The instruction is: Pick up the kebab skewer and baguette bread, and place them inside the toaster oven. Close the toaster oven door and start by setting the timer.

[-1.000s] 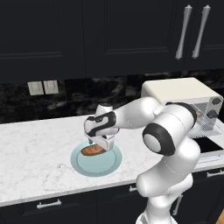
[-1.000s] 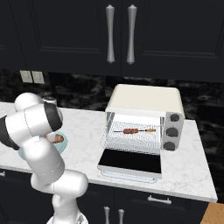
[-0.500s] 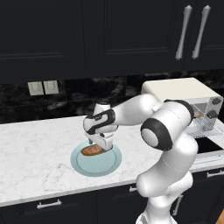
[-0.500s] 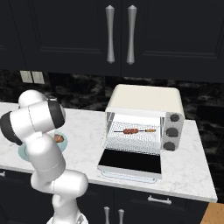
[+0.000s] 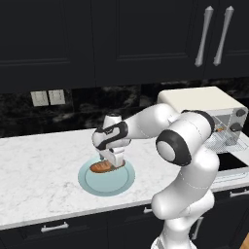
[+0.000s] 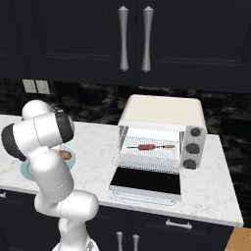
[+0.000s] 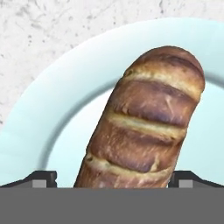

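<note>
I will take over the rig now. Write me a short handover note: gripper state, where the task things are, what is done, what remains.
Gripper: open, down over the baguette bread, a fingertip on each side, not yet closed.
Baguette bread: lying on the pale blue plate on the counter.
Kebab skewer: on the rack inside the toaster oven.
Toaster oven door: folded down, open.
Done: skewer placed.
Left: grasp bread, put it in the oven, close the door, set the timer.

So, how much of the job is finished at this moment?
Done: the kebab skewer lies on the toaster oven rack. In hand: the open gripper straddles the baguette bread on its plate. Left: moving the bread, shutting the toaster oven door, setting the timer.
</note>
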Tool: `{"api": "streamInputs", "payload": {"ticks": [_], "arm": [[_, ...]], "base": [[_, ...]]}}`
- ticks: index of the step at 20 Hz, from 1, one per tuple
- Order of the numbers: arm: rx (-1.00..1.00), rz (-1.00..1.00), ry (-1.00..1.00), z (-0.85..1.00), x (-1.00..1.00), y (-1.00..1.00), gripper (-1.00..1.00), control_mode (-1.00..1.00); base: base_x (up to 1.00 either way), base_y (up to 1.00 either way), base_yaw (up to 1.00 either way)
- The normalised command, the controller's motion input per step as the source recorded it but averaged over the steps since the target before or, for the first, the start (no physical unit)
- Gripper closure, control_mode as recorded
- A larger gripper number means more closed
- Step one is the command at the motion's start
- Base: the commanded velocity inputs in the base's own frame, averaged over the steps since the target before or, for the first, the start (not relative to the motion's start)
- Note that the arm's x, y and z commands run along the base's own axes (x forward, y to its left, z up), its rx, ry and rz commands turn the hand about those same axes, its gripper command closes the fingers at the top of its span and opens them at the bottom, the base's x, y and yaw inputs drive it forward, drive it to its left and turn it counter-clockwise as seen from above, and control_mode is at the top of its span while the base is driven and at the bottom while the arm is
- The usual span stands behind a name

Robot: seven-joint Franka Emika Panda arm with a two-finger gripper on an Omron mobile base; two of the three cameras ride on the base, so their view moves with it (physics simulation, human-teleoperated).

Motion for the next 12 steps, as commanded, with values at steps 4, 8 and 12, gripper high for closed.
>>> {"api": "streamInputs", "payload": {"ticks": [4, 8, 12], "arm": [[0.00, -0.11, 0.00, -0.44, -0.26, -0.18, -1.00, -1.00], [0.01, -0.09, 0.00, -0.39, -0.32, -0.29, -1.00, -1.00], [0.02, -0.06, 0.00, -0.23, -0.35, -0.27, -1.00, -1.00]], "base": [[0.00, 0.00, 0.00], [0.00, 0.00, 0.00], [0.00, 0.00, 0.00]]}}
